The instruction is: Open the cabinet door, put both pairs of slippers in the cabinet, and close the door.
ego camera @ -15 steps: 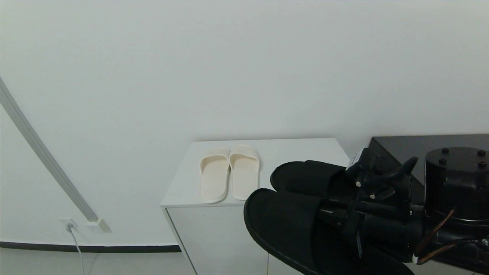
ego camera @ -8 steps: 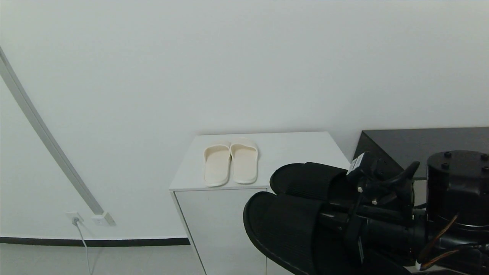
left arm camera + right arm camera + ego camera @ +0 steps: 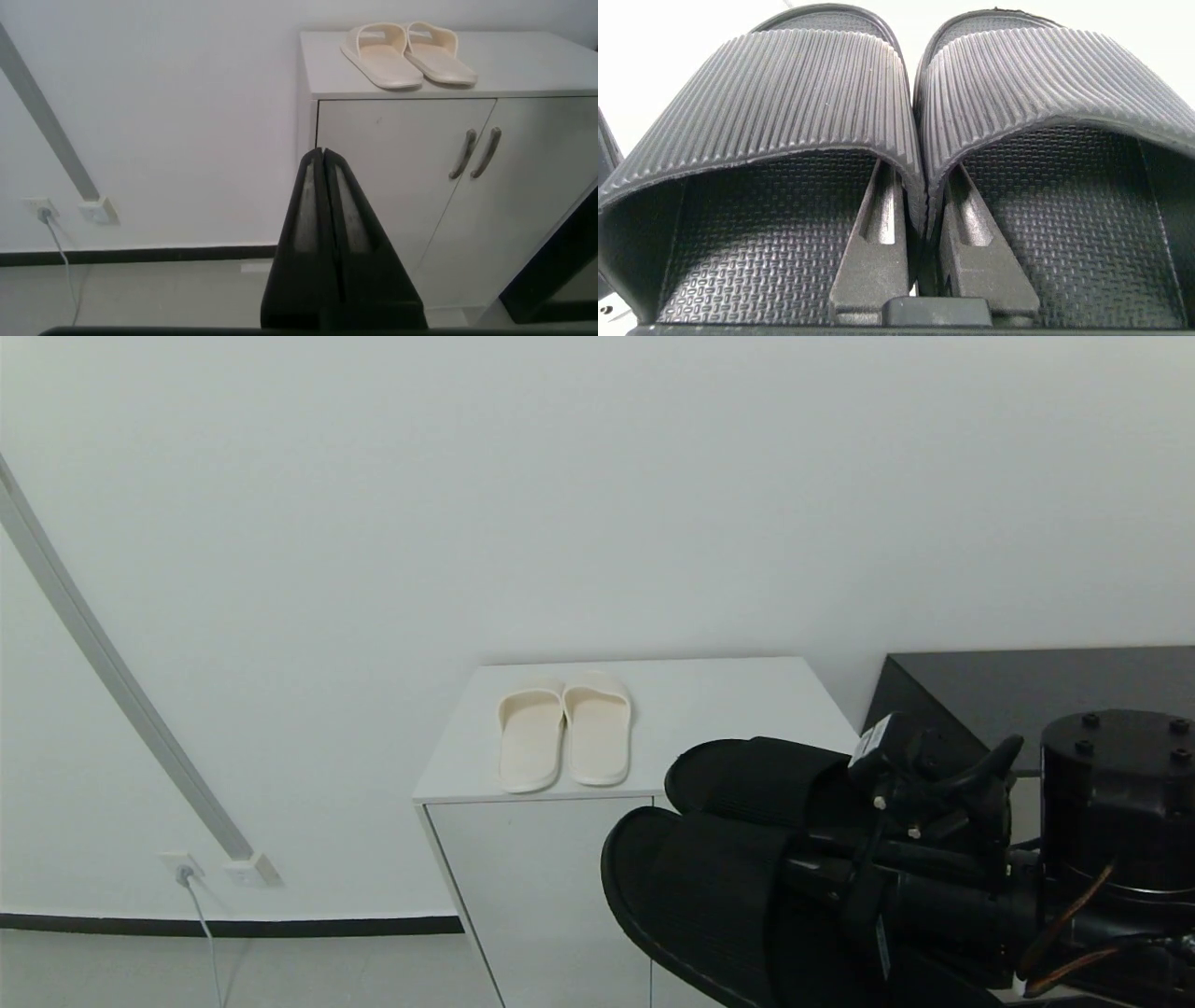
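Right hand (image 3: 920, 201) is pinching the black slippers (image 3: 728, 868). One finger (image 3: 876, 245) lies inside each slipper under its ribbed strap, and the two fingers press the slippers' adjoining inner walls together between them. The gap between the fingers is narrow, no wider than those two walls. The pair is held side by side in the air, toes pointing away from the wrist. In the head view it hangs before the right part of the cabinet (image 3: 541, 887), about level with the cabinet's upper edge and apart from it.

Left hand (image 3: 322, 161) has its two fingers pressed flat against each other, with only a thin seam between them and nothing held. It hangs low in front of the cabinet, well apart from it, and points toward the cabinet's left corner.

The white cabinet stands against the wall (image 3: 597, 504). Both doors (image 3: 402, 177) are closed. Two upright handles (image 3: 475, 154) sit just beside each other where the doors meet. The white slippers (image 3: 563, 733) lie on top of the cabinet, side by side and touching, on its left half with the heels near the front edge.

To the cabinet's right is a black top (image 3: 1027, 686). On the wall to the left, a grey rail (image 3: 103, 663) runs down at a slant to a small box. A socket (image 3: 173, 870) sits just beside that box, and a cable (image 3: 207, 943) hangs from it toward the floor (image 3: 233, 975).
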Robot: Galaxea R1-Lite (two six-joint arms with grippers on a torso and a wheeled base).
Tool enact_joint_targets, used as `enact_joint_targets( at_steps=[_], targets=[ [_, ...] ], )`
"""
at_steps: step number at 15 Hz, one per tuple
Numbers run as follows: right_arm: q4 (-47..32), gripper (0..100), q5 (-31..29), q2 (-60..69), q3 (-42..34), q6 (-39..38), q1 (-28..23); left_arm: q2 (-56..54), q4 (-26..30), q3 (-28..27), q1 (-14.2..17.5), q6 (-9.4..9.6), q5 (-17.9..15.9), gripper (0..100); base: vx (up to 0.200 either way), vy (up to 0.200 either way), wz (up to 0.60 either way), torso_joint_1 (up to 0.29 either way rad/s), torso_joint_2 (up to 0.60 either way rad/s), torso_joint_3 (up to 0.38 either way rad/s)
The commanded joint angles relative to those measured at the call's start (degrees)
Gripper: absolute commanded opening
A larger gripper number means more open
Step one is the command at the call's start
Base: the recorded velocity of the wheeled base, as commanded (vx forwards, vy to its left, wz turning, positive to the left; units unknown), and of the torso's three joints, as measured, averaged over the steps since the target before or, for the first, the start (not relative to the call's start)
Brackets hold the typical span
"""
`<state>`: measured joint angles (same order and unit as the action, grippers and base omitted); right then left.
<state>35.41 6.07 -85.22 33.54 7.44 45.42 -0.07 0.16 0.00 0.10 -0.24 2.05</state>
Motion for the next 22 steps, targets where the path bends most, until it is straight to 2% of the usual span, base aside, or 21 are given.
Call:
enact_joint_targets(
  at_steps=[1, 6, 7, 15, 22],
  targets=[
    [0.0, 0, 0.0, -0.3, -0.3, 0.0, 0.0, 0.1, 0.0, 0.0, 0.0, -0.11, 0.1, 0, 0.000, 0.000, 0.00, 0.000, 0.00, 0.000],
    [0.1, 0, 0.2, -1.2, -0.8, 0.1, 0.0, 0.1, 0.0, 0.0, 0.0, 0.42, -0.1, 0, 0.000, 0.000, 0.00, -0.030, 0.07, 0.035],
    [0.4, 0, 0.2, -1.3, -0.8, 0.1, 0.0, 0.1, 0.0, -0.1, 0.0, 0.42, -0.1, 100, 0.000, 0.000, 0.00, -0.144, 0.33, 0.183],
    [0.9, 0, 0.1, -1.6, -1.4, 0.3, 0.0, 0.1, 0.0, 0.0, 0.0, 0.33, 0.0, 100, 0.000, 0.000, 0.00, -0.163, 0.38, 0.211],
    [1.1, 0, 0.2, -2.2, -1.8, 0.6, 0.0, 0.1, 0.0, 0.0, 0.0, 0.33, -0.1, 100, 0.000, 0.000, 0.00, -0.227, 0.54, 0.312]
  ],
)
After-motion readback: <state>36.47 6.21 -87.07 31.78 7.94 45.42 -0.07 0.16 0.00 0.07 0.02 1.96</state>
